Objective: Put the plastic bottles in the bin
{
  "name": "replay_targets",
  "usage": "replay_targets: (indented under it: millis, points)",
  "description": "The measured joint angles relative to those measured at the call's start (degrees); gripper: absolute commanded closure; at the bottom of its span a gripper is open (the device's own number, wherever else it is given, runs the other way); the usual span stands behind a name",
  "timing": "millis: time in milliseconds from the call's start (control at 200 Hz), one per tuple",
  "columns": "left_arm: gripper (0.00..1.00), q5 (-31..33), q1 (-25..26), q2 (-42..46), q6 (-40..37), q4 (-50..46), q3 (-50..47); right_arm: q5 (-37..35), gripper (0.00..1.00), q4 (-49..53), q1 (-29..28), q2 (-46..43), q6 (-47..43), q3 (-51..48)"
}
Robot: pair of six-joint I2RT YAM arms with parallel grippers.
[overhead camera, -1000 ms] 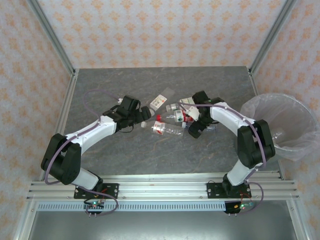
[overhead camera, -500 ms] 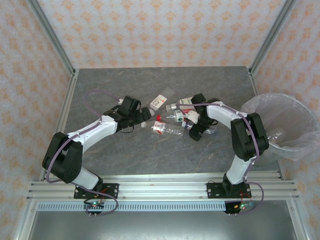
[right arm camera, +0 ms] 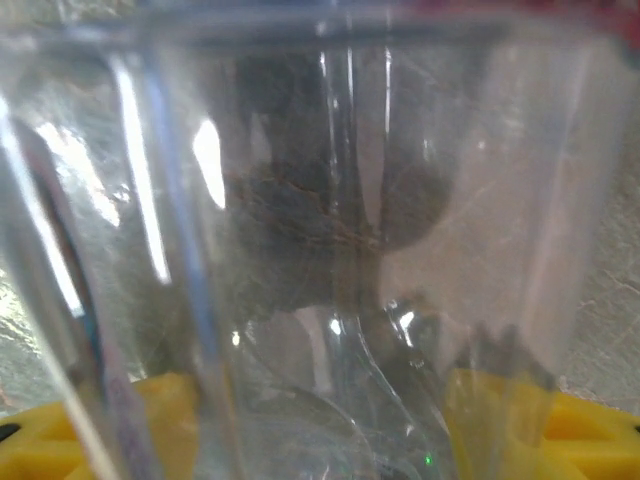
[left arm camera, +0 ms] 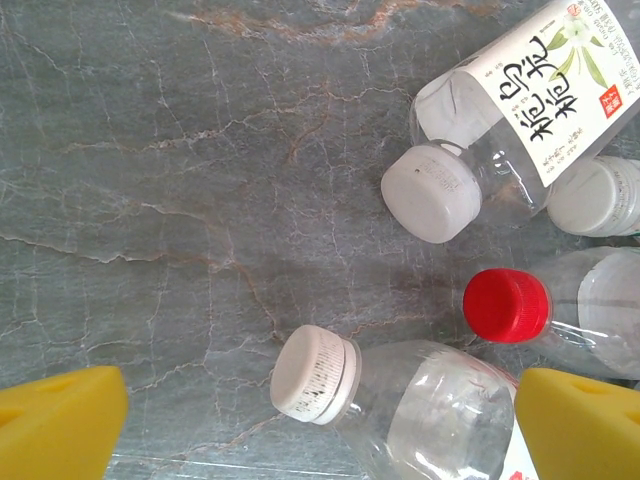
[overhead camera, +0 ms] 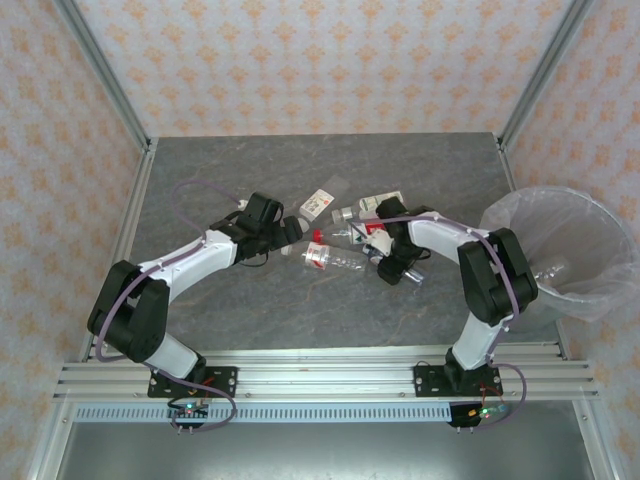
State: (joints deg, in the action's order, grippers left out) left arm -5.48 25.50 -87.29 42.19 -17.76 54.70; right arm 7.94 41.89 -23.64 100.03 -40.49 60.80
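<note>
Right gripper (overhead camera: 396,268) has come down from the cluster's right flank onto a clear bottle (right arm camera: 330,250) and its jaws have narrowed around it; a firm bite can't be confirmed, but the pick looks underway. Left gripper (overhead camera: 290,228) hangs fully spread and empty over the remaining plastic bottles (overhead camera: 335,240) mid-table. Bare table (overhead camera: 250,300) runs from there to the bin (overhead camera: 505,215) at the right edge, and its rim is the only thing to clear.

There is one bin (overhead camera: 600,212), and one clear bottle (overhead camera: 553,270) lies inside it. On the one surface (overhead camera: 260,310), the top view gives about six plastic bottles (overhead camera: 335,260), though overlaps blur the exact count. The left wrist view counts four bottles: three white caps (left arm camera: 430,190) and one red cap (left arm camera: 507,305).
</note>
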Motion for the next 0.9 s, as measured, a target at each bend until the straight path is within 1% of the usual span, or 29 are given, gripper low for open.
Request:
replay_targets:
  millis: [65, 200, 425, 586, 691, 901]
  points:
    - [0.0, 0.0, 0.0, 0.0, 0.0, 0.0, 0.0, -0.5, 0.32, -0.42, -0.39, 0.11, -0.15, 0.0]
    - [0.0, 0.0, 0.0, 0.0, 0.0, 0.0, 0.0, -1.6, 0.32, -0.33, -1.31, 0.98, -1.25, 0.35]
    - [0.0, 0.0, 0.0, 0.0, 0.0, -0.02, 0.0, -2.6, 0.43, 0.04, -2.27, 1.09, -2.78, 0.44]
    - [0.0, 0.0, 0.0, 0.0, 0.0, -0.02, 0.0, -2.69, 0.47, 0.17, -2.38, 0.7, -2.62, 0.37]
    - [0.0, 0.0, 0.0, 0.0, 0.0, -0.02, 0.0, -3.08, 0.51, -0.07, -2.45, -0.07, -2.21, -0.26]
    - [0.0, 0.0, 0.0, 0.0, 0.0, -0.02, 0.0, -5.53, 0.56, -0.02, -2.43, -1.86, -0.2, -2.1]
